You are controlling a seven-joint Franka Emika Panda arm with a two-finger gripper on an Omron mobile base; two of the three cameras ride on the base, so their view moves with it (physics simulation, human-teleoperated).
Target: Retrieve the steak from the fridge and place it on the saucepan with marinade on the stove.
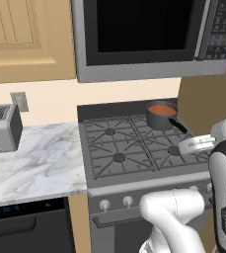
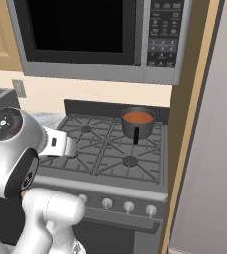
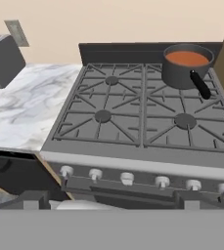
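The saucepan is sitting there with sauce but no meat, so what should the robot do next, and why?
Probably turn toward the fridge on the right. The saucepan on the stove's back right burner holds only orange-red liquid, and the open tool carries nothing.

No text can be read; the microwave [image 2: 92, 37] keypad [image 2: 163, 33] markings are too blurred to make out.

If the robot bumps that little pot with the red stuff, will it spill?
Probably. The saucepan looks nearly full of orange-red liquid, so a hard nudge could slosh it. It sits on the stove grates, so it may snag rather than slide. Pushing its handle would likely spin it.
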